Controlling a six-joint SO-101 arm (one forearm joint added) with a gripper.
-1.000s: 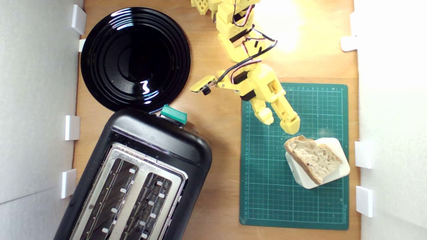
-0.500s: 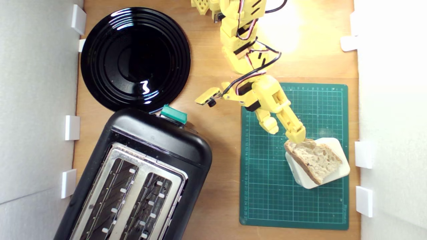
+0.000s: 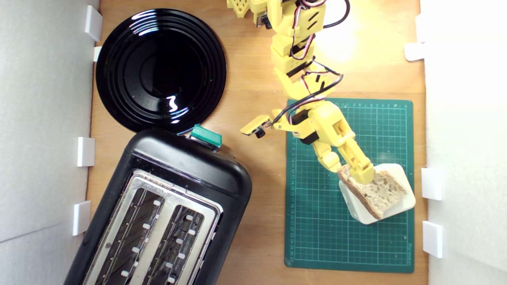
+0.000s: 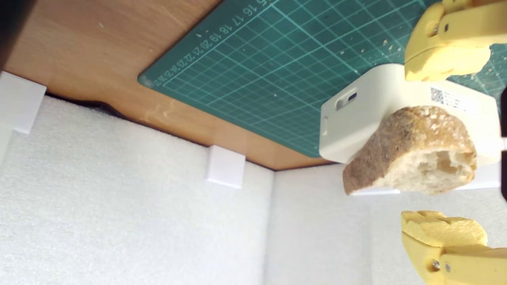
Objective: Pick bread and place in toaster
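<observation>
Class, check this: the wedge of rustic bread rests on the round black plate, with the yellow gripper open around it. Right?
Not quite. The exterior view shows the bread resting on a white rounded-corner block, not the plate. The gripper is indeed open around it.

Tabletop (image 3: pixel 261 221): light brown wood, bare grain showing around my working area. Foam walls (image 3: pixel 43 158): white, textured panels closing in the exterior view's left and right sides; in the wrist view two panels meet at a corner. White clips (image 3: pixel 85 151): small rectangular blocks spaced along the foot of both walls. Light: one bright glare patch (image 3: pixel 336 35) on the wood at the far edge.
</observation>
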